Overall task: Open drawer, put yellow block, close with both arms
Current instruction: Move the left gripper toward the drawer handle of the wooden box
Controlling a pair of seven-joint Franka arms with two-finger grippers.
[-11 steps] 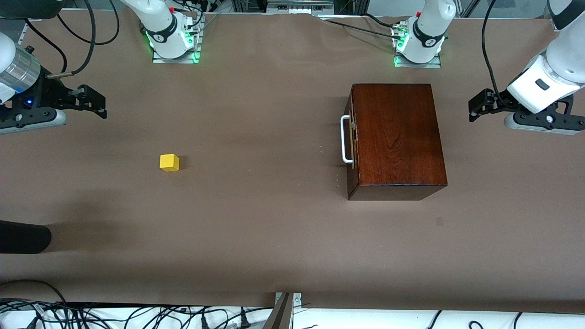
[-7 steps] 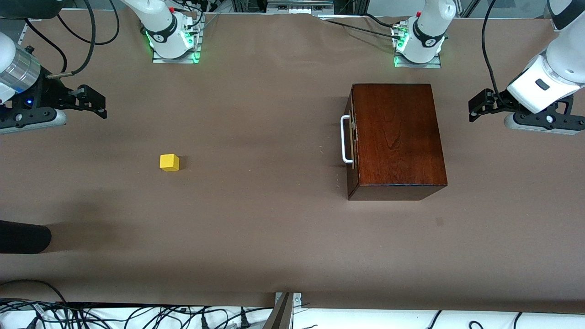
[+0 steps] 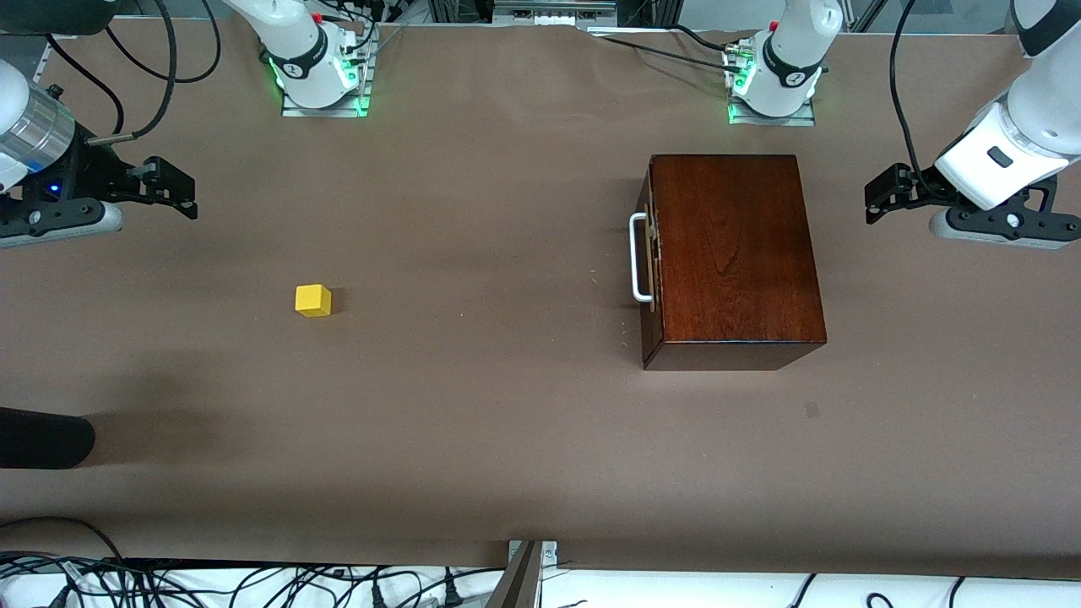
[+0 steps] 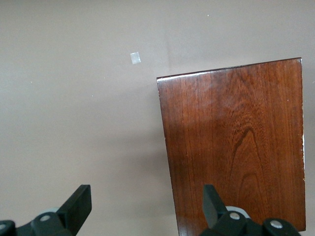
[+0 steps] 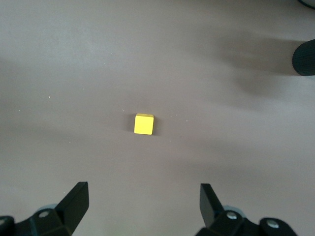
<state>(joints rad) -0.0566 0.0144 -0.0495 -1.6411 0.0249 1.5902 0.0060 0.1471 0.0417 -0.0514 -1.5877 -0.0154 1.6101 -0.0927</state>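
The fingers (image 5: 76, 199) of the right gripper (image 5: 142, 201) are being held spread wide with nothing between them, and the fingers (image 4: 78, 201) of the left gripper (image 4: 147, 204) are likewise being kept wide apart and empty.

In the front view, a dark rounded object (image 3: 42, 437) is lying nearest the camera at the right arm's end of the worktop (image 3: 507, 439). Farther from the camera, the yellow block (image 3: 313, 300) is resting on the bare worktop toward the right arm's end, well apart from everything else. Toward the left arm's end, the dark wooden box (image 3: 733, 257) is standing with its drawer (image 3: 649, 253) shut flush and the white handle (image 3: 639, 257) facing the block.

The right gripper (image 3: 173, 190) is being held in the air over the worktop at the right arm's end; the left gripper (image 3: 882, 196) is hanging over the worktop beside the box, at the left arm's end.

Only the front view is showing block and box together. The right wrist view is showing the yellow block (image 5: 143, 124) and the dark object (image 5: 304, 58) but no box; the left wrist view is showing the box top (image 4: 236, 147) and a small pale mark (image 4: 134, 58) on the worktop, but no block or handle.

Compared with the earlier frames, block, box and both grippers are unchanged.
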